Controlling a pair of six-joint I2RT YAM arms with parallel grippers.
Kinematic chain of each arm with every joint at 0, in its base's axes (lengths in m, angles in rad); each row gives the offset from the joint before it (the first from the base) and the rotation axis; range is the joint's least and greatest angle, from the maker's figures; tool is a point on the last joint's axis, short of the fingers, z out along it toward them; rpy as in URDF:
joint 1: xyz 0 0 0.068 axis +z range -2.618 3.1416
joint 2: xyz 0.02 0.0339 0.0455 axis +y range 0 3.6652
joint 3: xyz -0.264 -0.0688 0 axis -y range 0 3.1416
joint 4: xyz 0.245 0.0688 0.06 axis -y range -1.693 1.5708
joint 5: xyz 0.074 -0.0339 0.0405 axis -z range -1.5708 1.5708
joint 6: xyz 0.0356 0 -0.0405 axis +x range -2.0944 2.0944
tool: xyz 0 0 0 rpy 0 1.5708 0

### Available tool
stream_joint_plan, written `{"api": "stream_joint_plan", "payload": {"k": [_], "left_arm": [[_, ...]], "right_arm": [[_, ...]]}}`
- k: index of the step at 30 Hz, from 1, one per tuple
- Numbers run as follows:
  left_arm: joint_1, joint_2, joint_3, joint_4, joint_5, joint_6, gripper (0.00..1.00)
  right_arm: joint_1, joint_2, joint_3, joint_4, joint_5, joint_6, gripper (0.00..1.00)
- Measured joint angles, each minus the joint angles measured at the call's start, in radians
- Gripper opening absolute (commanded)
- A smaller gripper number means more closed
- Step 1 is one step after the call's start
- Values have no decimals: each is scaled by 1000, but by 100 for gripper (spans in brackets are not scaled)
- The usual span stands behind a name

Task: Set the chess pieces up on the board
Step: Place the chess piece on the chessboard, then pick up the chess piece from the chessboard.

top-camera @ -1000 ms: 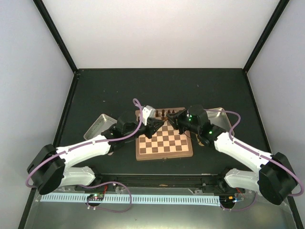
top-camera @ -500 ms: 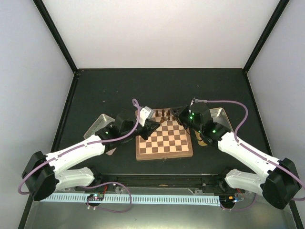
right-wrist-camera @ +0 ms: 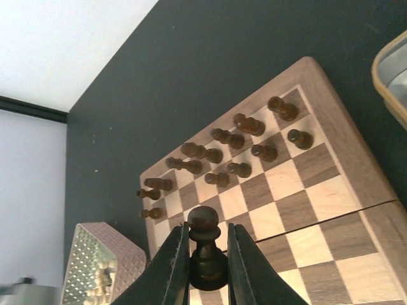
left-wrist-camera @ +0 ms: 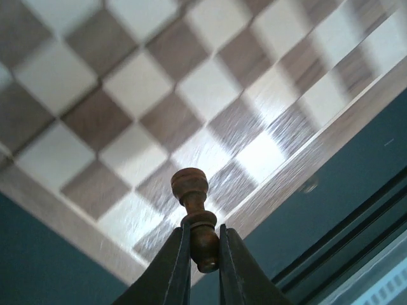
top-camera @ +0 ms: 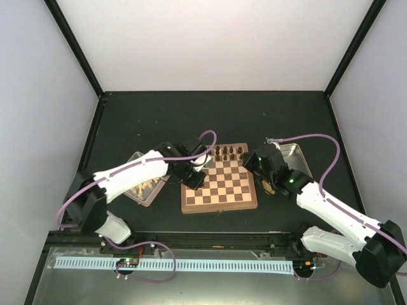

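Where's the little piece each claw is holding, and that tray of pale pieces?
Left arm's piece (left-wrist-camera: 189, 185): left wrist view, on its round head.
Right arm's piece (right-wrist-camera: 203, 220): right wrist view, on its round head.
Tray (right-wrist-camera: 81, 264): right wrist view, on its patterned side wall.

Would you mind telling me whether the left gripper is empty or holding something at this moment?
Holding: the left gripper is shut on a dark brown chess piece, clamped on its head, with the board behind it.
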Motion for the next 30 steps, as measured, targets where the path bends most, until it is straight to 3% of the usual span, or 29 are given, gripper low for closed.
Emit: {"api": "stream_joint_plan", "payload": {"k": [7,15,18,25,30], "left_arm": [[0,190,77,-218,-1,29,4],[0,285,148,-263,-4,33,36],[0,290,149,-265,-4,25,42],[0,287,127,-227,-23,-8,41],[0,287,73,-189,-39,-45,29]], "right_arm": [[0,-16,-23,-14,31,-30,14],[0,-32,-45,-14,42,-39,16],[0,-33,-47,-14,42,-41,16],[0,-44,-50,-14,47,-42,17],[0,-45,-61,-15,55,-41,17]]}}
